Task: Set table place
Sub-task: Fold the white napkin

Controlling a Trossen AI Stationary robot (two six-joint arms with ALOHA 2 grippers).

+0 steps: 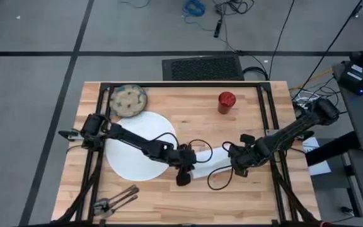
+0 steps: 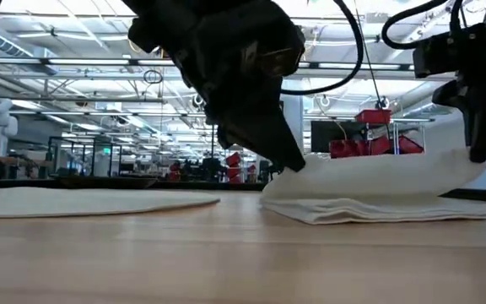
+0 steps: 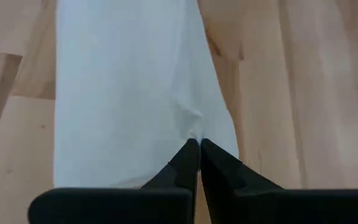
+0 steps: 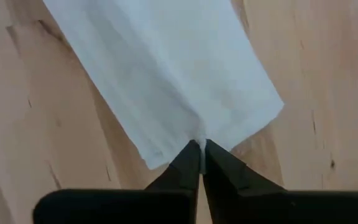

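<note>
While resting on the table [image 1: 169,208], the napkin [image 1: 208,160] is pinched by left claw [image 1: 183,179] and right claw [image 1: 235,169].

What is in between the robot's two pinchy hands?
The white napkin stretches between them: the left tool pinches one end, the right tool the other. The high view shows it best, and both wrist views show each pinch.

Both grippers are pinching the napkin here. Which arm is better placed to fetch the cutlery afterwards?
Probably the left. The cutlery lies at the table's near-left corner, on the left arm's side. The left gripper is closer to it than the right gripper, which holds the far end of the napkin.
</note>
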